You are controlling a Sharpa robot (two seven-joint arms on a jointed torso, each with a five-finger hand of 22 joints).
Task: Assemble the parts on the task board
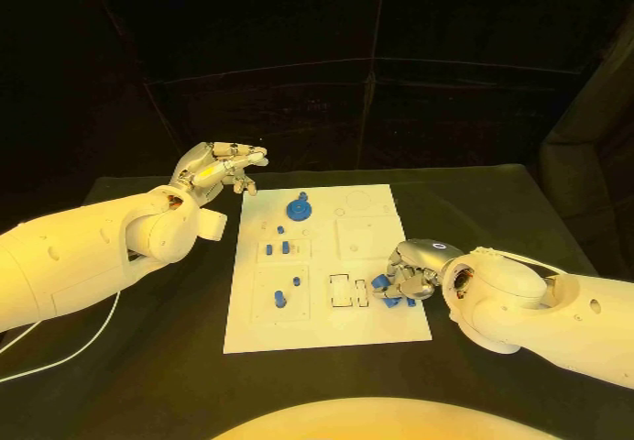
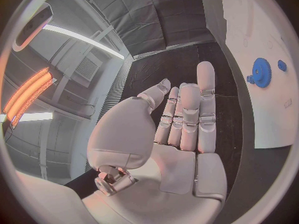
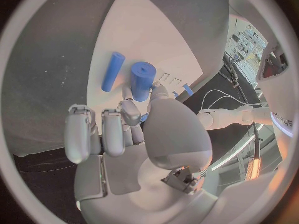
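The white task board [image 1: 331, 275] lies mid-table. A blue gear [image 1: 300, 211] [image 2: 261, 72] sits near its far end, and small blue parts [image 1: 277, 247] stand in its left column, with one more [image 1: 278, 297] nearer me. My right hand [image 1: 409, 273] [image 3: 127, 129] hovers low over the board's near right edge with fingers curled in. A thick blue cylinder is pinched between its thumb and a finger. Just past its fingertips lies a thin blue peg [image 3: 112, 71]. My left hand [image 1: 218, 168] [image 2: 184, 119] is raised beyond the board's far left corner, holding nothing, fingers straight.
Empty recesses and rectangular slots [image 1: 347, 290] lie on the board beside my right hand. Black table [image 1: 158, 348] surrounds the board. A white cable [image 1: 60, 357] runs along the table under my left arm.
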